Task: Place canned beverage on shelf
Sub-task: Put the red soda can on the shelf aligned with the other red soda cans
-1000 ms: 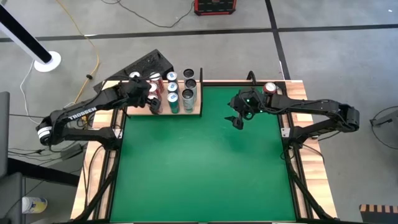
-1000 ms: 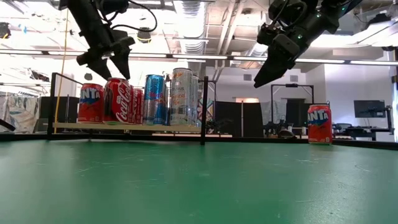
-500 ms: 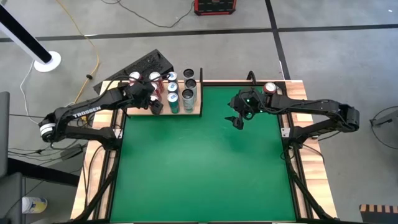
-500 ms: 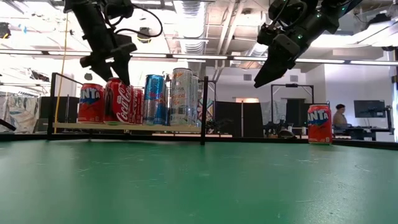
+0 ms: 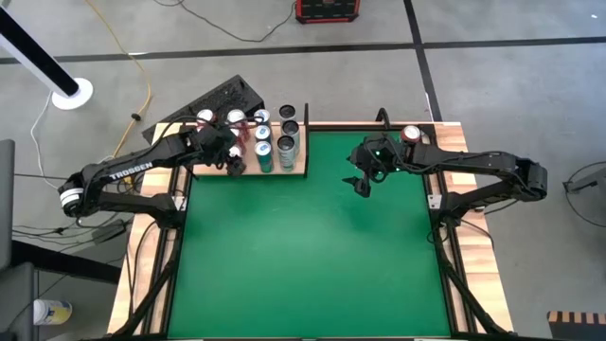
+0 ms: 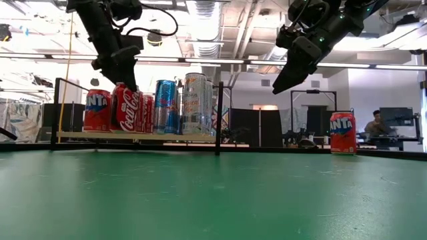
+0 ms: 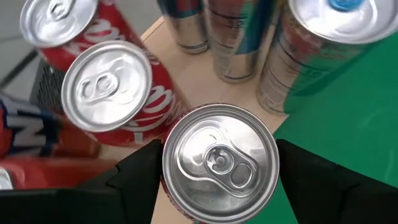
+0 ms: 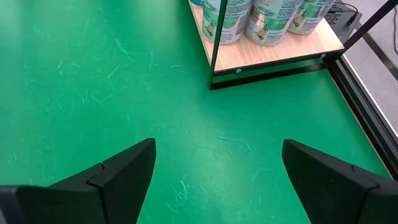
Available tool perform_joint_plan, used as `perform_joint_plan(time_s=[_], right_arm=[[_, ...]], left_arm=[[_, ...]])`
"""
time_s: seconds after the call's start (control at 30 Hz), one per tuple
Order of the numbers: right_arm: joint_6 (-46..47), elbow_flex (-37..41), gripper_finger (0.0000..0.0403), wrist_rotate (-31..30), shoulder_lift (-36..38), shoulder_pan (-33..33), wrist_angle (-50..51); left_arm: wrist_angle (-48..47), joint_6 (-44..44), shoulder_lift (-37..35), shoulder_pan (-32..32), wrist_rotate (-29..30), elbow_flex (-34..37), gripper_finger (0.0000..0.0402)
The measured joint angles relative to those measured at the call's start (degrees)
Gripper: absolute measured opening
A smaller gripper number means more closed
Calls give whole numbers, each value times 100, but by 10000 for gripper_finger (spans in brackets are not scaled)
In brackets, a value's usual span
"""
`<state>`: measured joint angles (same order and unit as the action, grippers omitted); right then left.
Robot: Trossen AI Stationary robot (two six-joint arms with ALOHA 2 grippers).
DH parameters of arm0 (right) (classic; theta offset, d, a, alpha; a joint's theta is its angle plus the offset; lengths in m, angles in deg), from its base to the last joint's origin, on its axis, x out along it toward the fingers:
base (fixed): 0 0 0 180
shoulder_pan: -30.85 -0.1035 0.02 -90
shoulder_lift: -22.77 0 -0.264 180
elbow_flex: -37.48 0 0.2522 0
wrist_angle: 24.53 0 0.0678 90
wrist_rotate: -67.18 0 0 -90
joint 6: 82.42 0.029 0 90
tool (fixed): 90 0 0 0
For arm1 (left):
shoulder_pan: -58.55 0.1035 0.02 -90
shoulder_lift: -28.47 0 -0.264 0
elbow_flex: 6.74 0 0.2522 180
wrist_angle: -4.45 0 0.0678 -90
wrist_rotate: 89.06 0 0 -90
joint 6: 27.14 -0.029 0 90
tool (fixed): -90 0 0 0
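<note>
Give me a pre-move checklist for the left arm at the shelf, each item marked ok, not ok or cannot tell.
1. Left gripper centred on the red cola can: ok, a finger shows on either side of its top in the left wrist view.
2. Fingers clamped on that can: cannot tell; the contact itself does not show.
3. Can resting on the shelf: ok in the low view, where it stands at the front of the board.
4. Room beside it: not ok, a second cola can stands very close.
5. Right gripper out of the way: ok, open above bare green felt.
6. Orange can left to shelve: ok, upright on the table.
</note>
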<state>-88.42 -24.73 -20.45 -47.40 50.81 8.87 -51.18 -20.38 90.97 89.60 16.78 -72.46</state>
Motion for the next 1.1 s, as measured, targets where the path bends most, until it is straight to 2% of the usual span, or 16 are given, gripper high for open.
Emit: perform_joint_plan(time_s=[0.17,0.6,0.83,1.1], right_arm=[[63,-1,372,0,0,0,0],[122,-1,372,13,1,-123,0],[108,0,372,24,0,-198,1],[107,-1,372,24,0,-195,0]], left_arm=[[-13,-709,0,5,-200,0,262],[-49,-1768,2,409,-957,0,265],[-136,-1851,3,540,-1022,0,269],[-136,-1824,7,540,-983,0,301]])
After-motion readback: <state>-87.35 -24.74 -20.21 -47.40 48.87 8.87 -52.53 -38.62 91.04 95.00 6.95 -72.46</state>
